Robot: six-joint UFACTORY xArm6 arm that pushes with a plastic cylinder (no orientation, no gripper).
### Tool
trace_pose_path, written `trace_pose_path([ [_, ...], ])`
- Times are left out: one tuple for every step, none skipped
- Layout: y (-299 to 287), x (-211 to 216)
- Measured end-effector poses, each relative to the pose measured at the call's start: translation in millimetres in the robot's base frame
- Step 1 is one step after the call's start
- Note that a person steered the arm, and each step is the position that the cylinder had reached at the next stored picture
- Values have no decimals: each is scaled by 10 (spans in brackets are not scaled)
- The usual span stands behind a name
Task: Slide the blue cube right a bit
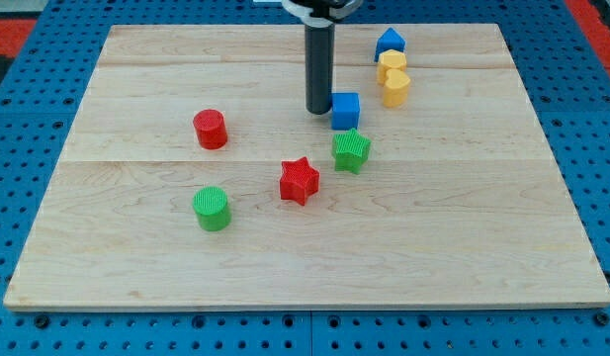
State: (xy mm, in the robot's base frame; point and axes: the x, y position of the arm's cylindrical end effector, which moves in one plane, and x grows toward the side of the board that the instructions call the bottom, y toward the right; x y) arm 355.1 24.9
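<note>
The blue cube [345, 110] sits on the wooden board [136, 257] a little above the view's middle. My tip [317, 109] is the lower end of the dark rod and stands right at the cube's left side, touching or nearly touching it. A green star [351, 150] lies just below the cube.
A red star [299, 181] lies below and left of the cube. A red cylinder [211, 130] and a green cylinder [213, 209] are at the left. Two yellow blocks [392, 66] [396, 88] and a blue pentagon-like block [390, 43] stand at the upper right of the cube.
</note>
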Motion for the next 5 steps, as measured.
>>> trace_pose_path([
  [259,0],
  [204,20],
  [52,203],
  [177,246],
  [400,246],
])
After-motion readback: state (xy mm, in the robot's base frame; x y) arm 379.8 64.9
